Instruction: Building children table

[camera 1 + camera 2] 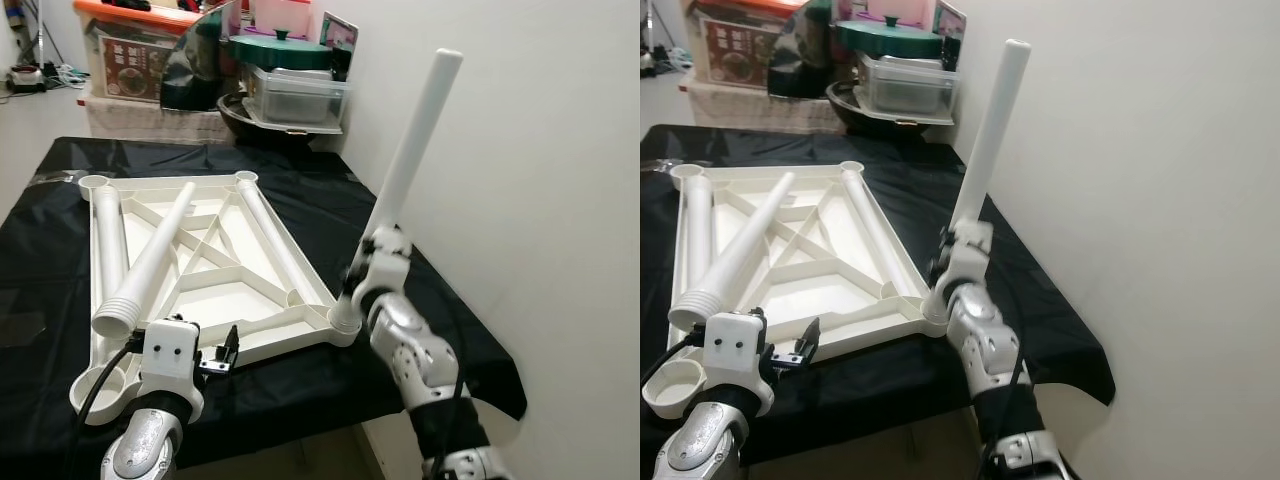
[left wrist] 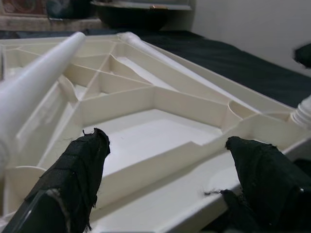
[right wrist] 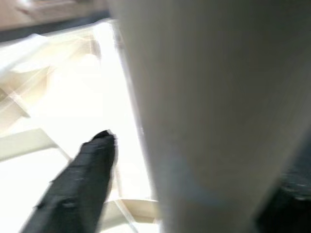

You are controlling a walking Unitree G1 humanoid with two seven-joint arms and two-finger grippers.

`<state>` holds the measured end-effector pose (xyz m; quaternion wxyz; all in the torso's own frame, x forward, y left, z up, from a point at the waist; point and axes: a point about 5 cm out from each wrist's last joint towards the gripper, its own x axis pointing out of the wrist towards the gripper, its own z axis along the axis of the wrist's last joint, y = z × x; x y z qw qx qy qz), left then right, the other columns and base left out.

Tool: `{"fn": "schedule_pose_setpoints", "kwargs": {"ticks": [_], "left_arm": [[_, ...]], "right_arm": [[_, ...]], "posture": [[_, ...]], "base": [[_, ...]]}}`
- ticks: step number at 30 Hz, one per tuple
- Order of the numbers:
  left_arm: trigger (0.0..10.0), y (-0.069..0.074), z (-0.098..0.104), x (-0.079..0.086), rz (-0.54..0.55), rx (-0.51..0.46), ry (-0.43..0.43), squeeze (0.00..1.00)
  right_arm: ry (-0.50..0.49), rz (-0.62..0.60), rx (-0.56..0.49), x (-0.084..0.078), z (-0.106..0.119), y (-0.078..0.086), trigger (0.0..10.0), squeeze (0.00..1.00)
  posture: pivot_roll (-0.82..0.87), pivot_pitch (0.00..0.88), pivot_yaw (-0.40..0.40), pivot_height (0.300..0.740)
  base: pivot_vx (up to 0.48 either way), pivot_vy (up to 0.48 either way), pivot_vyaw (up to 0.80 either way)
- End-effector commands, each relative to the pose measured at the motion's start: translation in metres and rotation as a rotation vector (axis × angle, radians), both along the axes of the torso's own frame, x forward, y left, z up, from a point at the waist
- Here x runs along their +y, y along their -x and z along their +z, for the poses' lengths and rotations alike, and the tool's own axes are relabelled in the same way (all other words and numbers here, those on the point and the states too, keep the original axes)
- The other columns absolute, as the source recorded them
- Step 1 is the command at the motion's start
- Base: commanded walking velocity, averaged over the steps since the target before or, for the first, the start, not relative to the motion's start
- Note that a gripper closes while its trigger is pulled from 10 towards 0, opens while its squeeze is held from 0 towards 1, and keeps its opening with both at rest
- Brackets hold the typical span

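A plain white wall (image 1: 540, 180) runs along the right. A black cloth (image 1: 300, 190) covers the table. Behind it stand stacked boxes (image 1: 135, 55), a clear tub (image 1: 295, 95) under a green lid (image 1: 280, 50), and a dark bowl (image 1: 260, 125).

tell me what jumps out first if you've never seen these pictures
A white table leg stands tilted at the near right corner of an upside-down white tabletop on a black cloth, with the right gripper open around it low down. Three more legs lie across the tabletop, and the left gripper hovers open at its near edge.
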<state>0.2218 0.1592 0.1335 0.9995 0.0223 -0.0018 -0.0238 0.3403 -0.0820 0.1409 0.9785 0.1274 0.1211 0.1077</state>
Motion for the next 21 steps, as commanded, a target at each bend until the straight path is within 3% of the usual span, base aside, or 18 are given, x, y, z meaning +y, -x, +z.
{"fn": "schedule_pose_setpoints", "kwargs": {"ticks": [1, 2, 3, 4, 6, 7, 9, 11, 14, 15, 21], "left_arm": [[10.0, -0.001, -0.002, -0.004, -0.011, 0.005, -0.001, 0.00], [10.0, -0.001, -0.002, -0.004, -0.011, 0.005, -0.001, 0.00], [10.0, -0.001, -0.002, -0.003, -0.010, 0.003, -0.001, 0.00], [10.0, -0.001, -0.002, -0.003, -0.010, 0.003, 0.000, 0.00], [10.0, -0.001, -0.002, -0.003, -0.010, 0.003, 0.000, 0.00], [10.0, -0.001, -0.002, -0.003, -0.010, 0.003, 0.001, 0.00], [10.0, -0.001, -0.002, -0.003, -0.010, 0.003, 0.001, 0.00], [10.0, -0.002, -0.002, -0.003, -0.011, 0.003, -0.001, 0.00], [10.0, -0.002, -0.002, -0.002, -0.010, 0.003, -0.001, 0.00], [10.0, -0.002, -0.002, -0.002, -0.008, 0.002, -0.003, 0.00], [10.0, -0.002, -0.002, -0.002, -0.005, 0.001, -0.004, 0.00]], "right_arm": [[-0.077, 0.119, -0.072, 0.009, 0.017, -0.002, 10.0, 0.57], [-0.077, 0.119, -0.072, 0.009, 0.017, -0.002, 10.0, 0.57], [-0.123, 0.265, -0.131, 0.018, 0.029, 0.002, 10.0, 0.00], [-0.151, 0.358, -0.167, 0.024, 0.036, 0.005, 10.0, 0.00], [-0.151, 0.358, -0.167, 0.024, 0.036, 0.005, 10.0, 0.00], [-0.159, 0.535, -0.238, 0.029, 0.046, 0.017, 10.0, 0.00], [-0.159, 0.535, -0.238, 0.029, 0.046, 0.017, 10.0, 0.00], [-0.120, 0.907, -0.304, 0.036, 0.049, 0.050, 10.0, 0.00], [-0.109, 0.938, -0.300, 0.037, 0.046, 0.053, 10.0, 0.00], [-0.112, 0.950, -0.279, 0.038, 0.039, 0.054, 0.0, 0.00], [-0.104, 0.919, -0.259, 0.038, 0.032, 0.050, 0.0, 0.00]], "posture": [[0.19, 0.000, -0.193, 0.740], [0.19, 0.000, -0.193, 0.740], [0.19, 0.000, -0.193, 0.740], [0.19, 0.000, -0.193, 0.740], [0.19, 0.000, -0.193, 0.740], [0.19, 0.000, -0.193, 0.740], [0.19, 0.000, -0.193, 0.740], [0.19, 0.000, -0.197, 0.740], [0.19, 0.000, -0.197, 0.740], [0.20, 0.000, -0.200, 0.740], [0.20, 0.000, -0.201, 0.740]], "base": [[0.000, 0.000, 0.00], [0.000, 0.000, 0.00], [0.000, 0.000, 0.00], [0.000, 0.000, 0.00], [0.000, 0.000, 0.00], [0.000, 0.000, 0.00], [0.000, 0.000, 0.00], [0.000, 0.000, 0.00], [0.000, 0.000, 0.00], [0.000, 0.000, 0.00], [0.000, 0.000, 0.00]]}}
